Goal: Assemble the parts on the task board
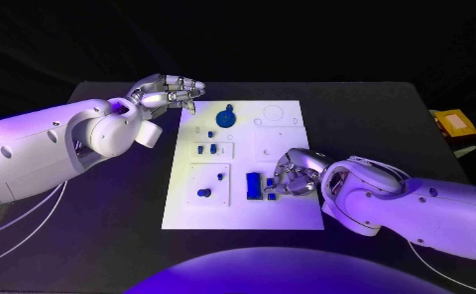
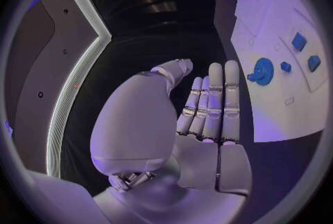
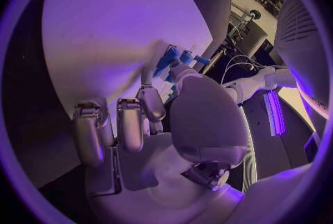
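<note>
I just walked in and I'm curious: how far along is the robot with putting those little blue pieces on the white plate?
Several blue pieces already sit on the white plate, including a round one. The right hand is working at a small blue piece near the front. The left hand holds nothing. Outlined spots at the far right look unfilled.

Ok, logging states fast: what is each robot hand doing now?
Left robot hand: open, fingers straight, holding nothing.
Right robot hand: at the blue part; grip cannot be told.

The right hand (image 1: 294, 173) lies over the board's (image 1: 287, 218) near right part, against the blue parts (image 1: 256, 185) there. The left hand (image 1: 164, 93) hangs just off the board's far left corner, near the desk's (image 1: 377, 115) far edge. Bare desk lies open right of the board.
</note>
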